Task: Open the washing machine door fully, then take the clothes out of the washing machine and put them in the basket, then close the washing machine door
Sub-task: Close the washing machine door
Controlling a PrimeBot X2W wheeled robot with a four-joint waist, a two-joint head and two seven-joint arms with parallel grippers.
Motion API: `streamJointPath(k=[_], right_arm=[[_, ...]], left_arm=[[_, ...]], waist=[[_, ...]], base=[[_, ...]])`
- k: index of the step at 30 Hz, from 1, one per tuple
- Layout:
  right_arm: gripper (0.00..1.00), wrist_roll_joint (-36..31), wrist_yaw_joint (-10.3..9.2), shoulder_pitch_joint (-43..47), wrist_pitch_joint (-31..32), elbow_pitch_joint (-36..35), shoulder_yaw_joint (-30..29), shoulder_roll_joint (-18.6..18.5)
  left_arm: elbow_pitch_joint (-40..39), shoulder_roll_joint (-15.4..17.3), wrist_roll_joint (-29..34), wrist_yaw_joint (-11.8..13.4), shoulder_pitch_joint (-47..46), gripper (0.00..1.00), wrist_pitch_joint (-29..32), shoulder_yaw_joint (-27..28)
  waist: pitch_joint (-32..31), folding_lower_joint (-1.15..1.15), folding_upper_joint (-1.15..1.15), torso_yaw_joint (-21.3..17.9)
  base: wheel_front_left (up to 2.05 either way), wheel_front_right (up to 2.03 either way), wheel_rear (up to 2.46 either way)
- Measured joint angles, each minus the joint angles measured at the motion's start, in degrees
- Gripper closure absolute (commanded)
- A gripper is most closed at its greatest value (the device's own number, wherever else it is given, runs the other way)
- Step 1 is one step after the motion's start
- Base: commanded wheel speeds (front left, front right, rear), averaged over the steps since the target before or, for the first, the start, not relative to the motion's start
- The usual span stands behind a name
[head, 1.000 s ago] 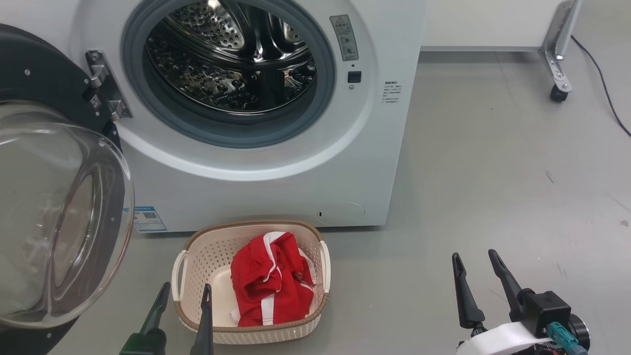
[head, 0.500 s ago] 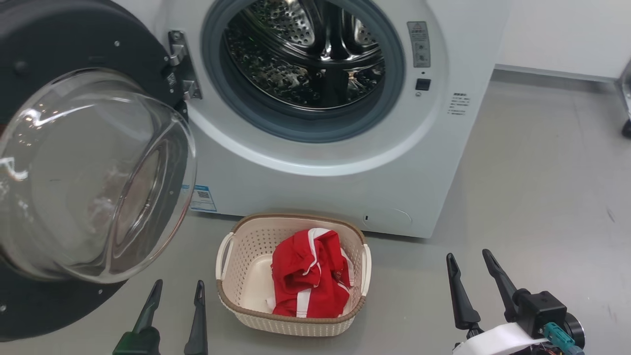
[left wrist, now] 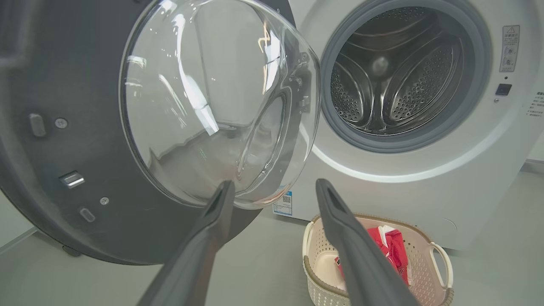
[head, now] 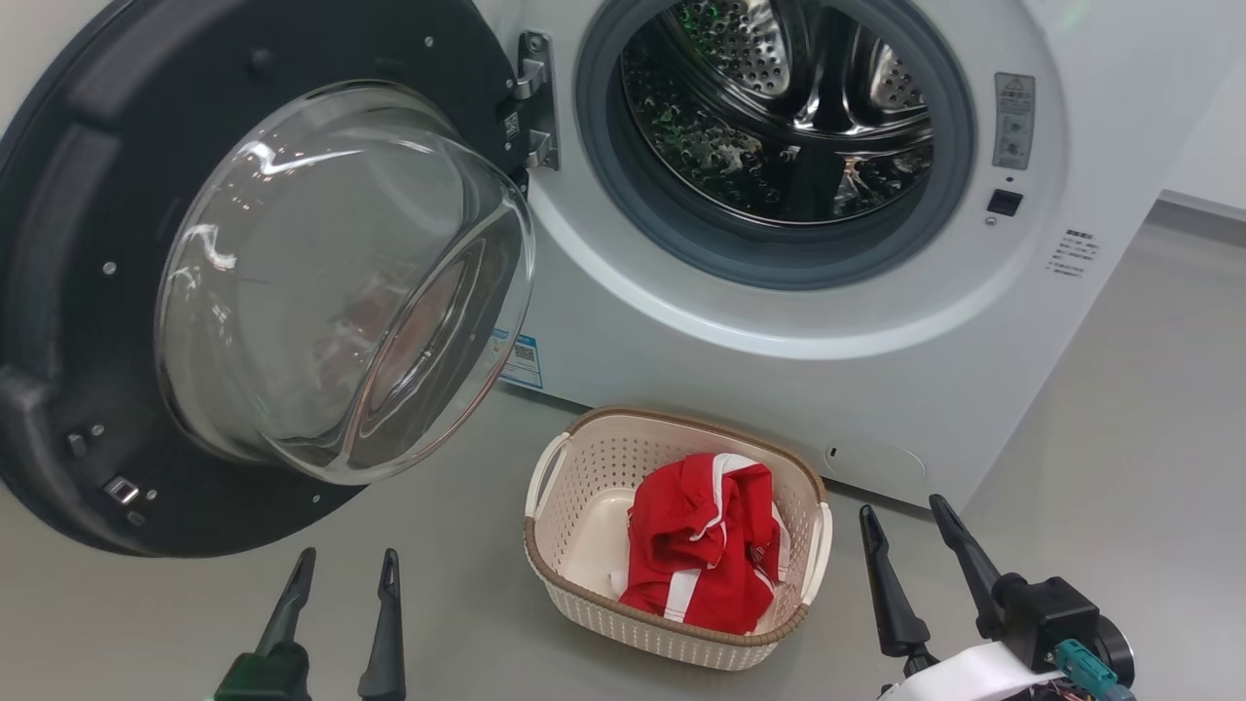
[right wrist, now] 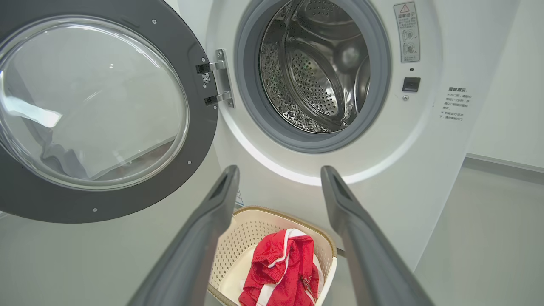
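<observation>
The washing machine [head: 681, 321] [left wrist: 425, 187] [right wrist: 382, 161] stands open, its steel drum [head: 779, 107] bare inside. Its black door [head: 68, 292] [left wrist: 76, 127] [right wrist: 199, 140] swings wide to the left, glass bowl [head: 341, 282] bulging toward me. On the floor before the machine sits the cream basket [head: 574, 516] [left wrist: 314, 259] [right wrist: 242, 242] with the red, white-striped clothes [head: 706, 555] [left wrist: 393, 250] [right wrist: 280, 272] in it. My left gripper [head: 344, 570] [left wrist: 272, 187] is open at the lower left, below the door. My right gripper [head: 902, 514] [right wrist: 278, 172] is open, just right of the basket.
Grey floor [head: 1119, 438] spreads to the right of the machine and under the door. A white wall [head: 1217, 146] meets the floor at the far right. A blue label sticker [head: 523, 360] sits low on the machine front.
The whole head view has shifted: the camera has turned left, so machine, door and basket sit further right in it. Both grippers stay open.
</observation>
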Motion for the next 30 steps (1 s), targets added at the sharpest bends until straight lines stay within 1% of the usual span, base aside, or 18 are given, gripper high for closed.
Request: streamJointPath(k=[4, 7, 23, 24, 25, 26, 27, 30], right_arm=[[0.00, 0.1, 0.05, -0.1, 0.0, 0.2, 1.4, 0.0], [0.00, 0.7, 0.05, -0.1, 0.0, 0.6, 1.8, 0.0], [0.00, 1.4, -0.09, -0.8, 0.0, 1.2, 2.3, 0.0], [0.00, 1.4, -0.10, -0.8, 0.0, 1.3, 2.3, 0.0], [0.00, 1.4, -0.11, -0.8, 0.0, 1.3, 2.3, 0.0], [0.00, 1.4, -0.13, -0.8, 0.0, 1.3, 2.3, 0.0], [0.00, 1.4, -0.53, -0.8, 0.0, 1.3, 2.3, 0.0], [0.00, 1.4, -0.53, -0.8, 0.0, 1.3, 2.3, 0.0]], left_arm=[[-0.2, 0.1, -0.1, 0.0, 0.0, 0.00, 0.0, 1.2], [-0.3, 0.1, -0.1, 0.1, 0.0, 0.00, 0.0, 1.5], [-0.5, 0.2, -0.3, 0.1, 0.0, 0.00, 0.2, 1.4], [-0.5, 0.2, -0.3, 0.1, 0.0, 0.60, 0.3, 1.4], [-0.5, 0.2, -0.3, 0.1, 0.0, 0.84, 0.5, 1.4], [-0.5, 0.2, -0.3, 0.1, 0.0, 1.00, 0.6, 1.3], [-0.5, 0.2, -0.3, 0.1, 0.0, 1.00, 0.7, 1.3], [-0.5, 0.2, -0.3, 0.1, 0.0, 1.00, 0.7, 1.1]], waist=[[0.1, 0.00, 0.00, 2.0], [0.1, 0.00, 0.00, 2.7], [0.0, 0.00, 0.00, 2.2], [0.0, 0.00, 0.00, 2.2], [0.0, 0.00, 0.00, 2.2], [0.0, 0.00, 0.00, 2.2], [0.0, 0.00, 0.00, 2.2], [0.0, 0.00, 0.00, 2.2]], base=[[0.00, 0.00, 0.00], [0.00, 0.00, 0.00], [0.00, 0.00, 0.00], [0.00, 0.00, 0.00], [0.00, 0.00, 0.00], [0.00, 0.00, 0.00], [0.00, 0.00, 0.00], [0.00, 0.00, 0.00]])
